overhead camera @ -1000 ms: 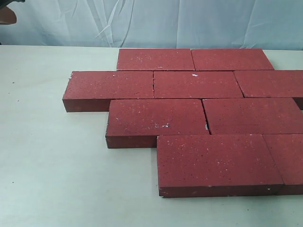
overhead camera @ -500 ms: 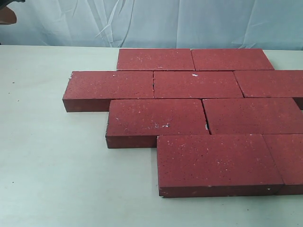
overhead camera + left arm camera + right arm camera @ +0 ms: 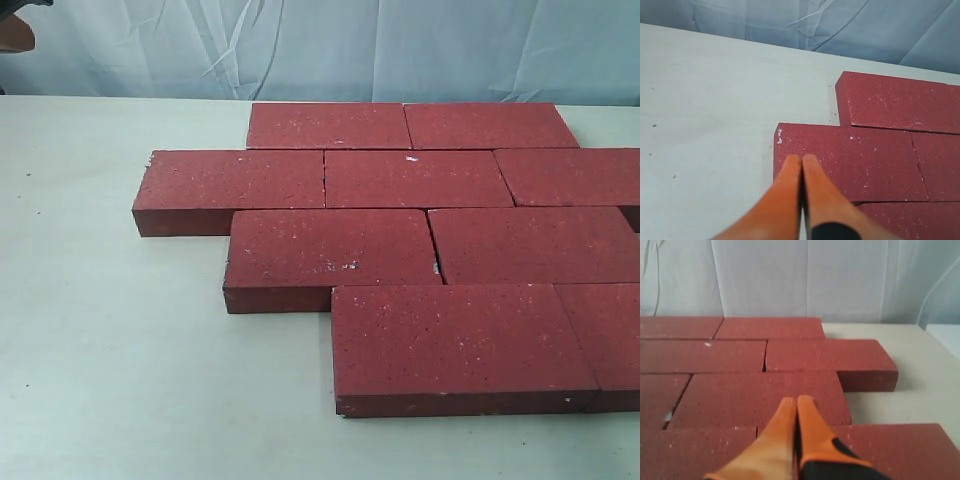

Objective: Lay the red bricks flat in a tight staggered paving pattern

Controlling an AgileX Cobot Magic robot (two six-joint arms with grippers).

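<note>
Several red bricks point(image 3: 418, 178) lie flat on the pale table point(image 3: 110, 340) in four staggered rows, edges touching, with thin gaps at some joints. Only my left gripper shows in the exterior view, at the top-left corner. In the left wrist view my left gripper point(image 3: 802, 159) is shut and empty, its orange fingers pressed together above the outer end of a red brick point(image 3: 875, 160). In the right wrist view my right gripper point(image 3: 797, 401) is also shut and empty, hovering over a red brick point(image 3: 765, 395) near the pattern's stepped edge.
A wrinkled pale-blue cloth backdrop point(image 3: 400, 45) hangs behind the table. Bare table surface point(image 3: 705, 125) extends beside the bricks on the left arm's side, and more of it point(image 3: 920, 390) lies past the stepped brick ends on the right arm's side.
</note>
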